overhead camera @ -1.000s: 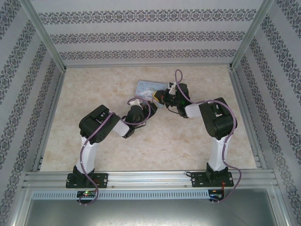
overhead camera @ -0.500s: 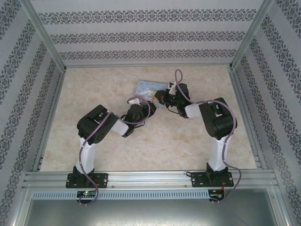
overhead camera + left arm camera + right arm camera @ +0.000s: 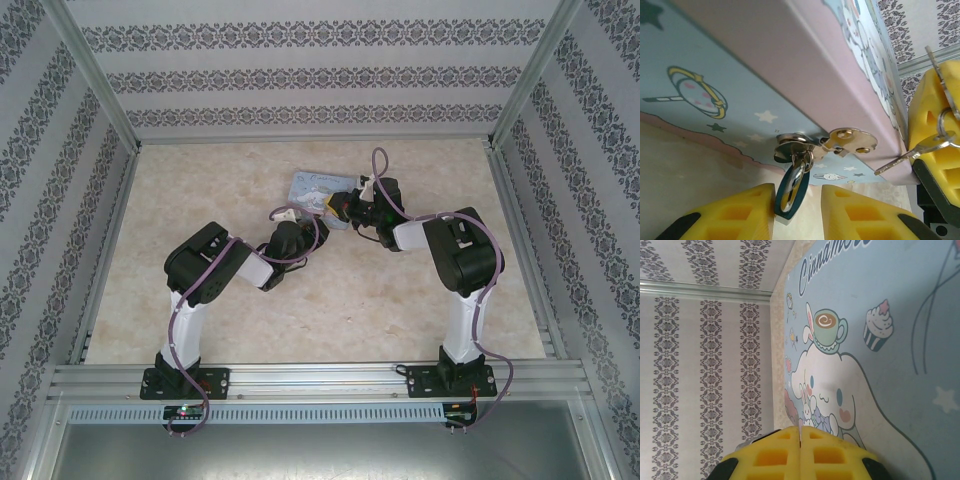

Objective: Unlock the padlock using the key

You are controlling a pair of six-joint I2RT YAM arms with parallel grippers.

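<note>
Two hands at tin box [image 3: 790, 60]: left hand [image 3: 798, 200] partly open, straddling padlock [image 3: 789, 192] hanging from hasp [image 3: 840, 140]; right hand [image 3: 800, 437] clamped on key [image 3: 912, 152], tip at box edge.

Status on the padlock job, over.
Left pincer open, straddling padlock hanging from hasp on tin. Right pincer shut on key, tip apart from padlock. Path between looks clear.

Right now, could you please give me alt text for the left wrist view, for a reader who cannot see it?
A tiny blue padlock hangs from the hasp of a pale blue cartoon tin box, between the open yellow jaws of the left gripper. At right, a key juts from the right gripper toward the box's edge.
</note>
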